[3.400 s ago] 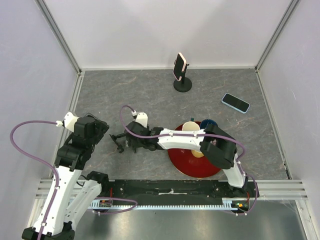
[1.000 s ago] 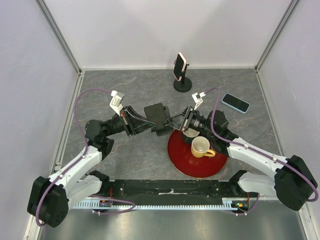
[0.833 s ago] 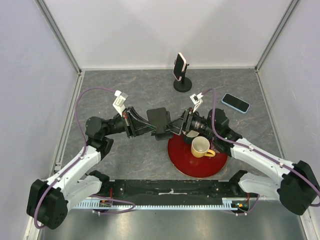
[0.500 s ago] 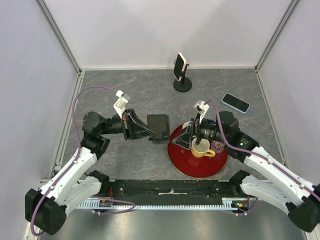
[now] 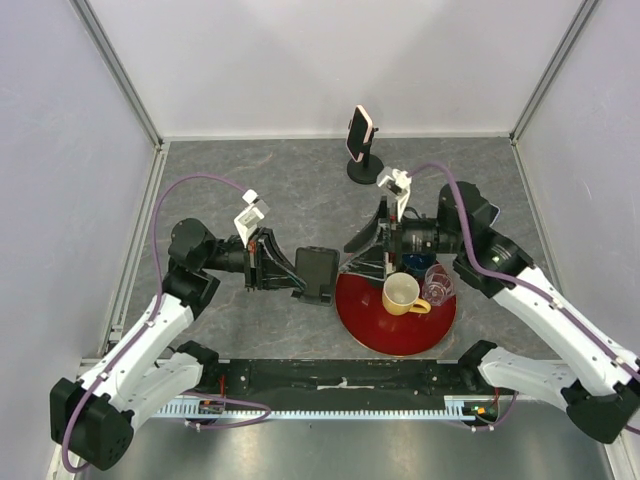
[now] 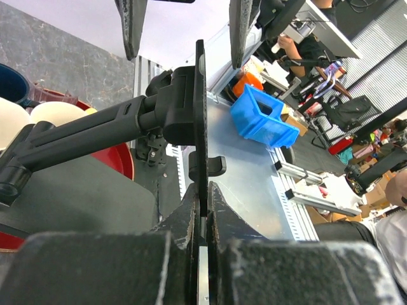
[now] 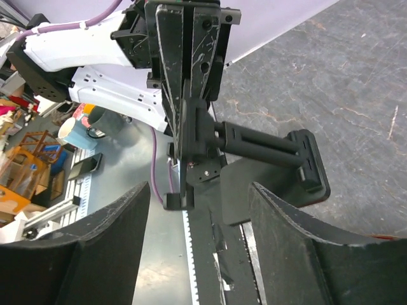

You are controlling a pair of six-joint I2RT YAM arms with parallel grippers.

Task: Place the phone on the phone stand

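Phone stands, two: upright stand (image 5: 365, 168) upper centre, carrying one phone (image 5: 359, 133); held stand (image 5: 316, 272) centre, plate clenched by left gripper (image 5: 292, 272). Right gripper (image 5: 362, 254) just right, fingers spread, empty. Red plate (image 5: 375, 335), glass (image 5: 437, 285): one each; mugs: several. Bare tabletop (image 5: 250, 175) upper left.
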